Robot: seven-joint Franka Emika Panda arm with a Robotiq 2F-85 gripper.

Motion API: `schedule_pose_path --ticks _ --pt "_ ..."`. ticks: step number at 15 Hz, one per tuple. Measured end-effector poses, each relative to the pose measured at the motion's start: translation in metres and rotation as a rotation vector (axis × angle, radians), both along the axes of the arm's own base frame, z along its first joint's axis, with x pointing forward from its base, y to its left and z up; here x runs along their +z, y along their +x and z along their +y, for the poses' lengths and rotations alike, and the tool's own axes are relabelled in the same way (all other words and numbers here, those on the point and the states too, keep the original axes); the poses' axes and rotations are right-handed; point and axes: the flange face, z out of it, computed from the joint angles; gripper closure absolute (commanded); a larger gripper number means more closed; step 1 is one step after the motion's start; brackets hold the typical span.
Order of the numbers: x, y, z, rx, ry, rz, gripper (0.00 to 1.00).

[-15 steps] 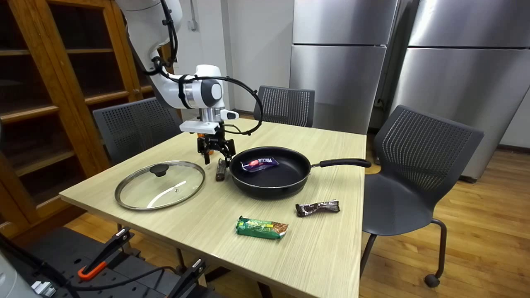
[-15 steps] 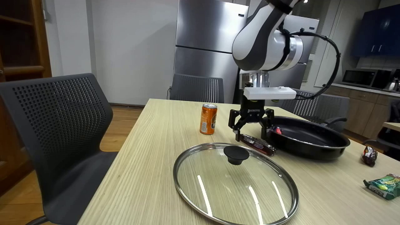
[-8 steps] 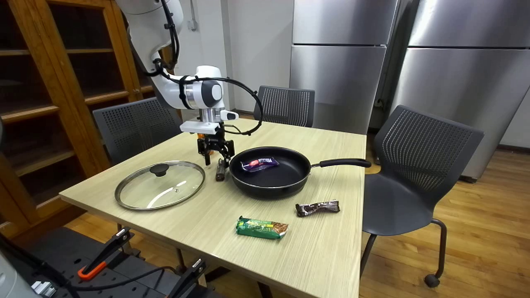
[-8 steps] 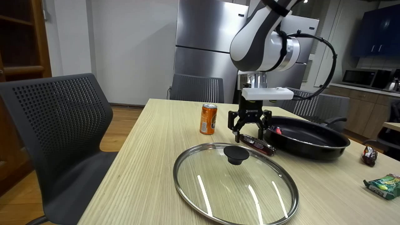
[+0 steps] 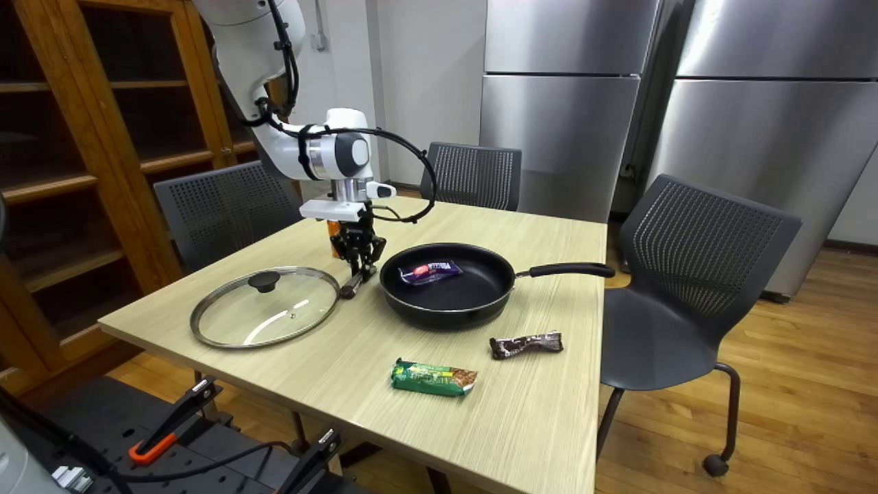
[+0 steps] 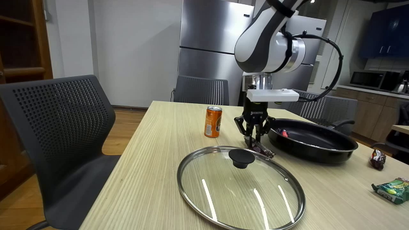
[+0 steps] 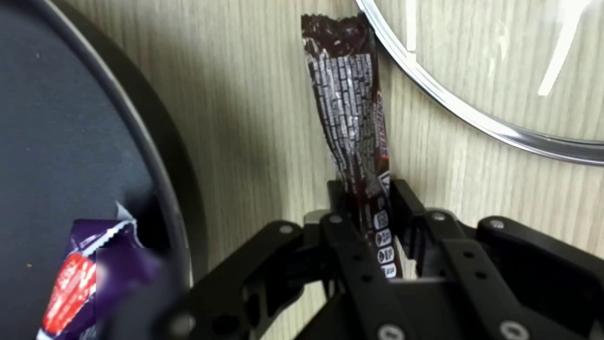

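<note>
Between a pan (image 7: 71,132) and glass lid (image 6: 236,187), we see jaws grasping a brown snack bar (image 7: 349,118) across its narrow width, presumably because that fits them most snugly.

Around me on the pale wood counter (image 5: 542,418) I see an orange can (image 6: 213,122) standing upright and a glass lid (image 6: 239,188) lying with its black knob (image 6: 241,158) up. Well apart from the can, a green packet (image 5: 433,379) and a brown-wrapped bar (image 5: 526,344) lie near each other. Gray perforated chairs (image 5: 693,267) stand at the counter's sides (one foot ends in a caster (image 5: 715,466)), with tall silver refrigerators (image 5: 559,147) in the background. I also make out a glass-fronted wooden cabinet (image 5: 118,185) and, farther off, a black microwave (image 6: 367,79).
</note>
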Motion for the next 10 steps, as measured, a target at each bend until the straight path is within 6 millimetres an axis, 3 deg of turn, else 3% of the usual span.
schedule_pose_path --ticks 10 --pt "0.013 0.009 -0.002 -0.005 0.006 -0.026 0.95"
